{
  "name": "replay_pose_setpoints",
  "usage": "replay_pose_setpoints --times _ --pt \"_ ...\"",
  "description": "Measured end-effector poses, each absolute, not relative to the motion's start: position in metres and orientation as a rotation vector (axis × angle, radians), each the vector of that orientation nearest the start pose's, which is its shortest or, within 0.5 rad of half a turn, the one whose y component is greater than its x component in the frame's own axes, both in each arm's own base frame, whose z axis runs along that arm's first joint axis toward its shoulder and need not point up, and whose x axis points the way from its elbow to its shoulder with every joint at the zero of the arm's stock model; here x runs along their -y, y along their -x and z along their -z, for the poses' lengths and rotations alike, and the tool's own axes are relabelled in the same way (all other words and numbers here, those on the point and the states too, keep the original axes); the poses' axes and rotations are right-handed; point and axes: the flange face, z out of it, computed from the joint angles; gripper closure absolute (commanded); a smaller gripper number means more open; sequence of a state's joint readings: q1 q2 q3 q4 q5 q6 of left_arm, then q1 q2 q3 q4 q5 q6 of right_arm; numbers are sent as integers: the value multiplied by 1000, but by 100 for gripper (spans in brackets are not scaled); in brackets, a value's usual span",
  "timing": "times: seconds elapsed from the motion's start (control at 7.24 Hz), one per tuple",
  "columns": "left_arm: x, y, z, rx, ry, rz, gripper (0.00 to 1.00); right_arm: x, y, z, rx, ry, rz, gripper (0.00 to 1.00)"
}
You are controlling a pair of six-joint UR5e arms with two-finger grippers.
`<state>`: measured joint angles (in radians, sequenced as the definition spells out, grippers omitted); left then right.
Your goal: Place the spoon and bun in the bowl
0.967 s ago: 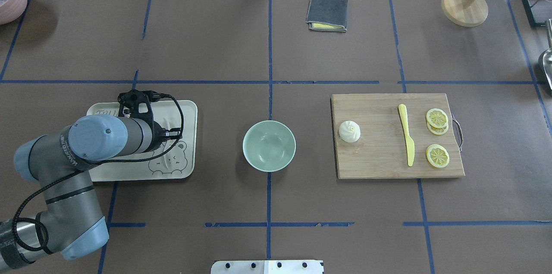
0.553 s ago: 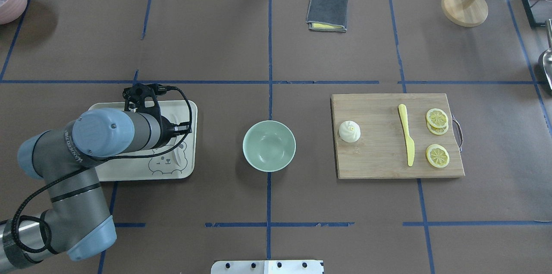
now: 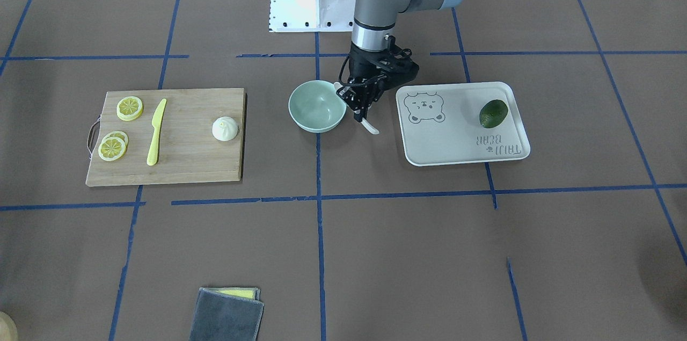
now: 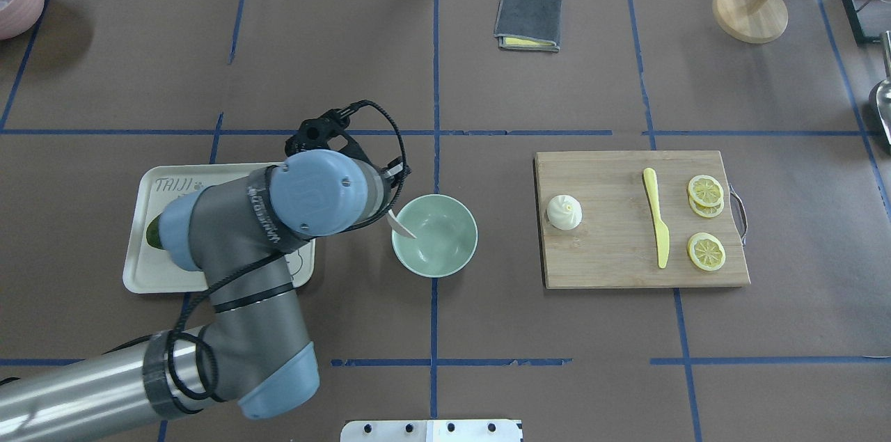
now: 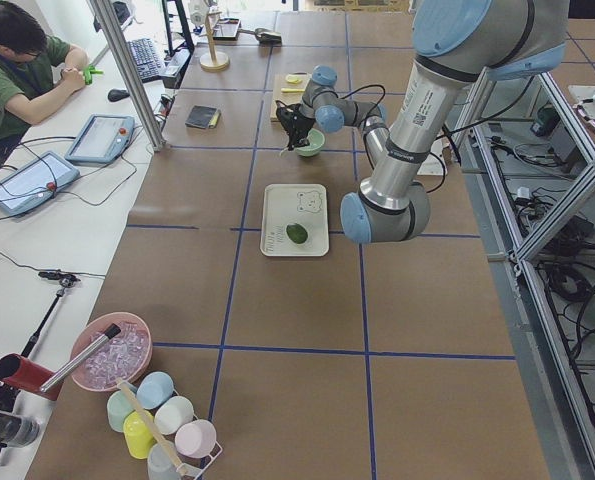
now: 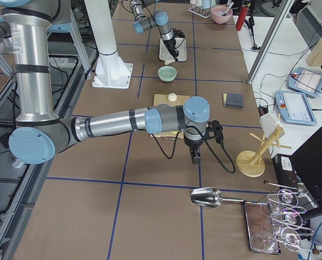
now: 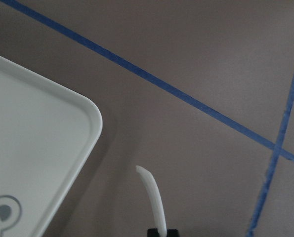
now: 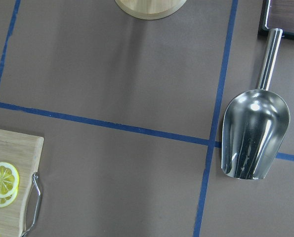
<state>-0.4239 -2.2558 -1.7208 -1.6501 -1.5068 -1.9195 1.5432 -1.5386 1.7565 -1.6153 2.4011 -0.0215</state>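
The left arm's fingers (image 3: pixel 360 107) pinch the spoon (image 3: pixel 369 126), which lies crosswise in them, an end sticking out on each side, and the green bowl (image 3: pixel 316 125) sits just beside the fingers, on the side away from the tray (image 3: pixel 451 137).

Bench (image 4: pixel 348 45) clutter I see
Cutting board (image 4: pixel 605 254) at 3 o'clock carries knife (image 4: pixel 655 219) and lemon slices (image 4: pixel 706 251); tray (image 4: pixel 139 268) at 9, cloth (image 4: pixel 527 21) at 12.

Brown table (image 4: pixel 348 66) carries bowl (image 4: pixel 468 255), tray (image 4: pixel 139 271), cutting board (image 4: pixel 612 250), folded cloth (image 4: pixel 527 19).
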Motion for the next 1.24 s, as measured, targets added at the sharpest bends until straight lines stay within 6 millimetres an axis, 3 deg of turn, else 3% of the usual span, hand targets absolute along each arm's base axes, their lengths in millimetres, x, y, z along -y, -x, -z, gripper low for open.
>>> replay_pose_setpoints --times 0.14,0.41,0.69,0.83,1.11,1.24 --pt "405 -575 -170 -926 -84 788 100 508 -46 -551 830 -161 118 0" --pt "397 -593 -169 -912 -80 790 1 508 -46 -551 830 -161 119 0" --pt "392 -591 -170 -905 -125 692 0 508 -46 -550 830 -164 119 0" --pt "388 -579 -173 -908 -160 616 0 508 -46 -547 830 -171 122 0" --pt "379 -527 -177 -923 -280 382 0 510 -37 -530 848 -233 168 0" --pt "396 -491 -179 -917 -330 262 0 513 -19 -519 867 -273 225 0"
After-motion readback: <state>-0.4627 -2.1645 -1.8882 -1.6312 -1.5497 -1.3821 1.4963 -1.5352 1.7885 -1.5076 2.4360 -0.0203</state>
